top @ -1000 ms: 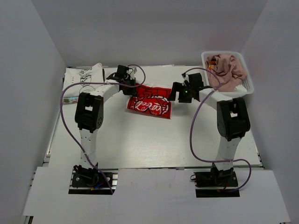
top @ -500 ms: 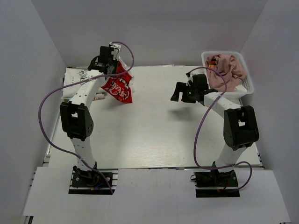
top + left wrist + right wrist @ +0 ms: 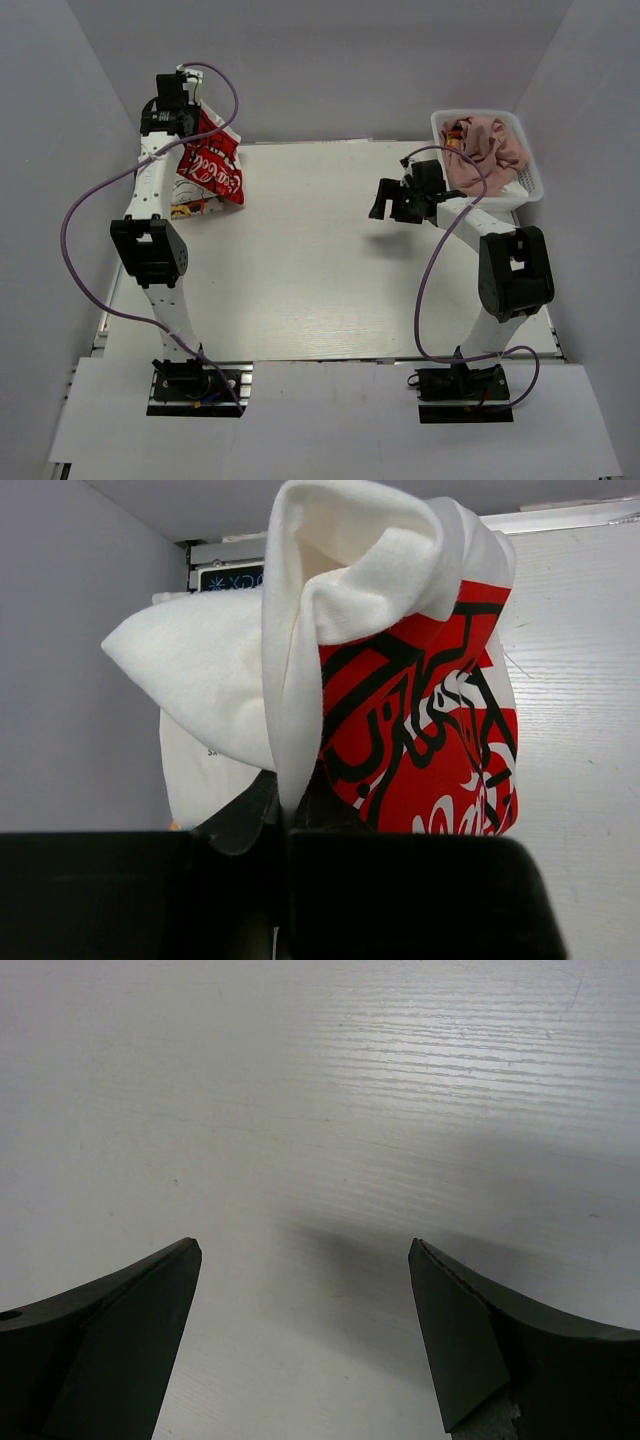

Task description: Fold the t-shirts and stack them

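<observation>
My left gripper (image 3: 190, 112) is shut on the folded white t-shirt with the red Coca-Cola print (image 3: 211, 165) and holds it hanging in the air at the far left corner; in the left wrist view the shirt (image 3: 420, 720) drapes from the shut jaws. Under it a white t-shirt with black drawing (image 3: 190, 208) lies on the table, mostly hidden; a white part of it shows in the left wrist view (image 3: 200, 770). My right gripper (image 3: 381, 203) is open and empty above bare table (image 3: 300, 1160). The dusty-pink t-shirt (image 3: 487, 143) lies crumpled in the basket.
The white lattice basket (image 3: 530, 180) stands at the far right corner. Grey walls close in the table on the left, back and right. A purple cable loops from each arm.
My left gripper has lifted the Coca-Cola shirt off the table's middle and carried it to the far left corner. My right gripper is still open and has stayed in about the same place.
</observation>
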